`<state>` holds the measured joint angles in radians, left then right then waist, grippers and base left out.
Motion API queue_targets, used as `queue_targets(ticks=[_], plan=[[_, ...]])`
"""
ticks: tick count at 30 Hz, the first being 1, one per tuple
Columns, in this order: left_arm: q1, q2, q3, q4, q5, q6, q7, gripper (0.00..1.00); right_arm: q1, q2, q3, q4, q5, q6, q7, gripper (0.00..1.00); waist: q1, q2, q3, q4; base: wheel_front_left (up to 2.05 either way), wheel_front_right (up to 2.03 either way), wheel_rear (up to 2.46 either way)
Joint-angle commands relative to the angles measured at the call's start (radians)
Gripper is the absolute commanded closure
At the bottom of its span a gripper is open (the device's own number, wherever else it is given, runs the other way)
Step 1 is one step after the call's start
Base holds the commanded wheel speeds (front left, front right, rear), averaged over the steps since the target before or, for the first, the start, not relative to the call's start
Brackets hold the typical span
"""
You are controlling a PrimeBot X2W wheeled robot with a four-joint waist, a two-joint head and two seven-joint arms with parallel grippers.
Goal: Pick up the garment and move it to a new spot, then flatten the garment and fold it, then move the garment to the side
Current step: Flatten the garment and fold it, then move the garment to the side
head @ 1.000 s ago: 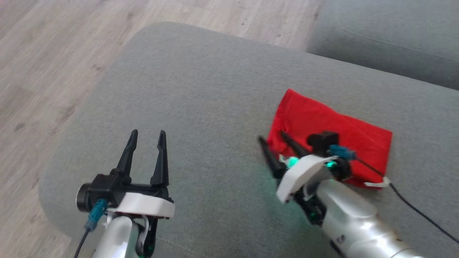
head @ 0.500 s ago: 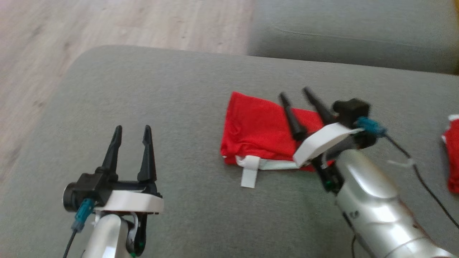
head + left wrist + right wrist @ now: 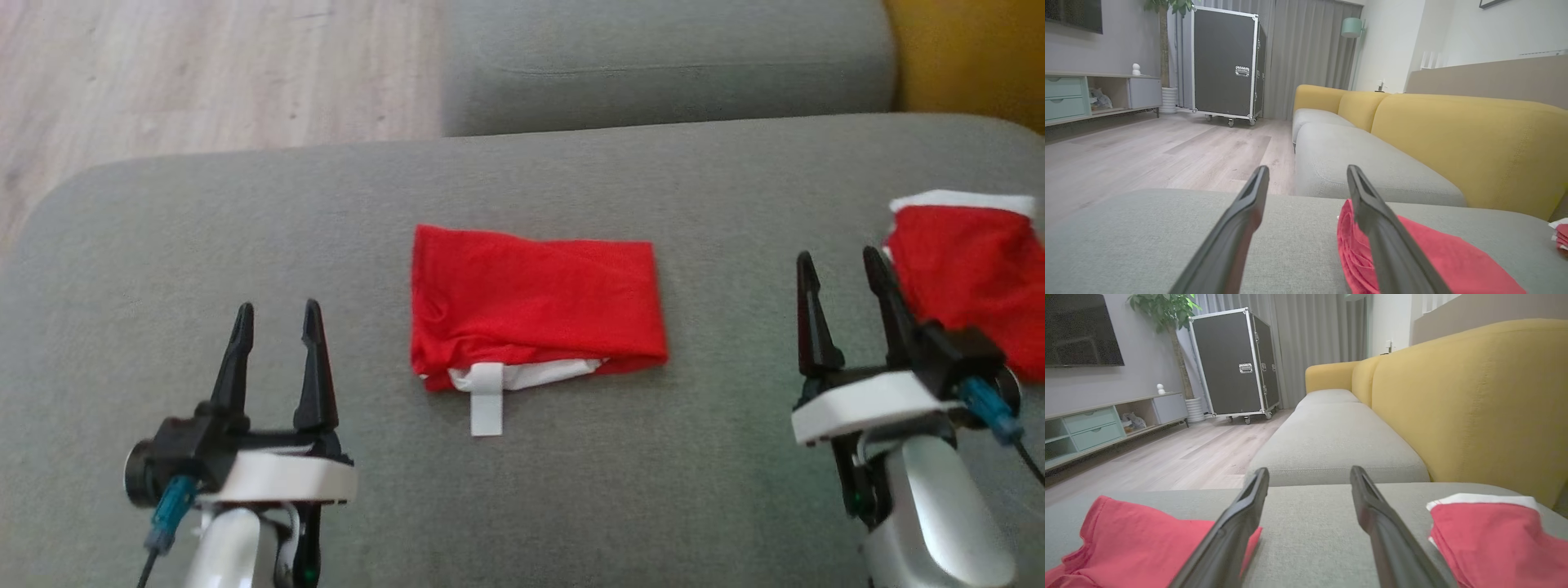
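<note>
Soft, even daylight is filling the room and nothing is blowing out. The head view is reading slightly soft and washed. The red garment (image 3: 535, 298) is throwing only a thin shadow on the grey cushion (image 3: 245, 229). A faint green tint is showing on the cushion beside the right gripper (image 3: 838, 256). The wrist views are bending lines at the edges, the near fingers (image 3: 1237, 228) are going blurry, and the far room is rendering sharper.

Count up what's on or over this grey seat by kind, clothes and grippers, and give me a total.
Red garments: 2, the middle garment and the right-edge garment
Grippers: 2, the left gripper and the right gripper, both open and holding nothing
Total: 4
</note>
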<state>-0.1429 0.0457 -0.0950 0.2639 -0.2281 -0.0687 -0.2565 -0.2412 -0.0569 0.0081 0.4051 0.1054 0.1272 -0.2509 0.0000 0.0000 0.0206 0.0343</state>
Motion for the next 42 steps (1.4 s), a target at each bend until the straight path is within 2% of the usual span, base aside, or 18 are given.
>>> queue_targets(ticks=[1, 9, 18, 27, 31, 33, 37, 42], plan=[[-0.019, 0.005, 0.037, -0.039, -0.006, 0.009, -0.005, 0.0, -0.013, 0.006, 0.018, -0.045, 0.006, 0.003, -0.011, 0.0, 0.0, 0.0, -0.003, -0.026, 0.0, 0.0, 0.0], [0.011, 0.005, 0.047, -0.048, -0.011, 0.012, -0.005, 0.0, 0.032, 0.006, 0.017, -0.078, 0.017, 0.003, -0.011, 0.0, 0.0, 0.0, -0.003, -0.058, 0.0, 0.0, 0.0], [-0.022, 0.005, 0.004, -0.044, -0.013, 0.007, -0.005, 0.0, 0.002, 0.007, 0.02, -0.044, -0.005, 0.003, -0.011, 0.0, 0.0, 0.0, 0.038, -0.01, 0.0, 0.0, 0.0], [-0.064, 0.005, -0.036, -0.033, -0.018, 0.005, -0.005, 0.0, -0.137, 0.007, 0.084, 0.17, 0.008, 0.003, 0.033, 0.0, 0.0, 0.0, 0.089, 0.071, 0.0, 0.0, 0.0], [-0.08, 0.005, -0.053, -0.028, -0.021, 0.006, -0.005, 0.0, -0.196, 0.007, 0.109, 0.261, 0.052, 0.003, 0.08, 0.0, 0.0, 0.0, 0.105, 0.098, 0.0, 0.0, 0.0], [-0.088, 0.005, -0.065, -0.022, -0.024, 0.007, -0.005, 0.0, -0.232, 0.007, 0.118, 0.325, 0.121, 0.003, 0.112, 0.0, 0.0, 0.0, 0.113, 0.117, 0.0, 0.0, 0.0], [-0.102, 0.005, -0.084, -0.015, -0.032, 0.012, -0.005, 0.0, -0.299, 0.007, 0.158, 0.442, 0.187, 0.003, 0.148, 0.0, 0.0, 0.0, 0.126, 0.15, 0.0, 0.0, 0.0], [-0.112, 0.005, -0.102, -0.011, -0.041, 0.019, -0.005, 0.0, -0.359, 0.007, 0.193, 0.584, 0.217, 0.003, 0.171, 0.0, 0.0, 0.0, 0.138, 0.185, 0.0, 0.0, 0.0]])
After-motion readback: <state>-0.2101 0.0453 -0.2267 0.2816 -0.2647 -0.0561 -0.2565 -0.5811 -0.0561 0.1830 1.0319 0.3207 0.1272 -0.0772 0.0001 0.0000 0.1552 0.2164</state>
